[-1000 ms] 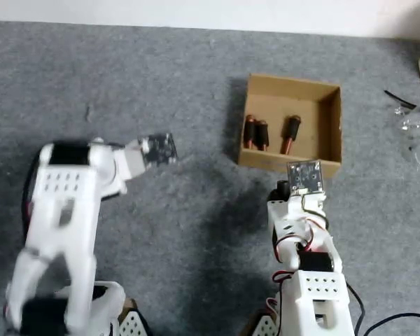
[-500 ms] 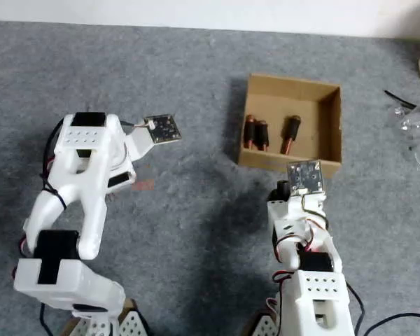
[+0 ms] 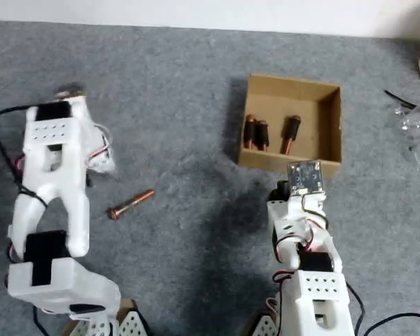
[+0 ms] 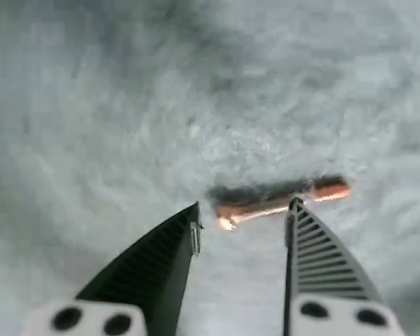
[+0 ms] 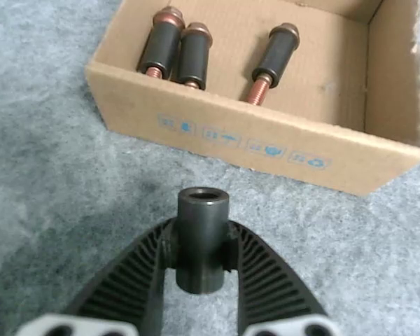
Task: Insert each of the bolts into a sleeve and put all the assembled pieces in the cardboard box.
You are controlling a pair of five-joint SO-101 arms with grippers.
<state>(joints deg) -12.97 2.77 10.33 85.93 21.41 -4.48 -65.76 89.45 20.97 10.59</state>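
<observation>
Copper-coloured bolt (image 3: 131,204), single and without a sleeve, lies flat on the grey carpet-textured surface (image 3: 196,105), at a slant between the two arms, nearer the left arm (image 3: 52,161) and well apart from the open brown cardboard box (image 3: 266,159). In the left wrist view the same bolt (image 4: 280,201) lies crosswise just beyond the tips of the left gripper (image 4: 244,206). The jaws of this gripper are spread apart and grip nothing; one black ribbed fingertip (image 4: 295,207) overlaps the bolt shaft in the picture, and contact cannot be confirmed. The right gripper (image 5: 201,241) is closed on a black cylindrical sleeve (image 5: 203,210), clamped between both ribbed fingers, with the open bore at the free end facing outward. No bolt is seen in that bore. The right gripper is positioned just short of the near wall of the cardboard box (image 5: 231,133). In the high view the right arm (image 3: 304,231) stands directly in front of that wall. Three assembled pieces, each a copper-coloured bolt in a black sleeve, lie on the box floor: two side by side and touching (image 5: 161,43) (image 5: 192,52), and a third (image 5: 273,59) apart from them. A tangle of clear plastic and dark wire (image 3: 411,119) lies at the right edge of the high view, to the right of the box.
</observation>
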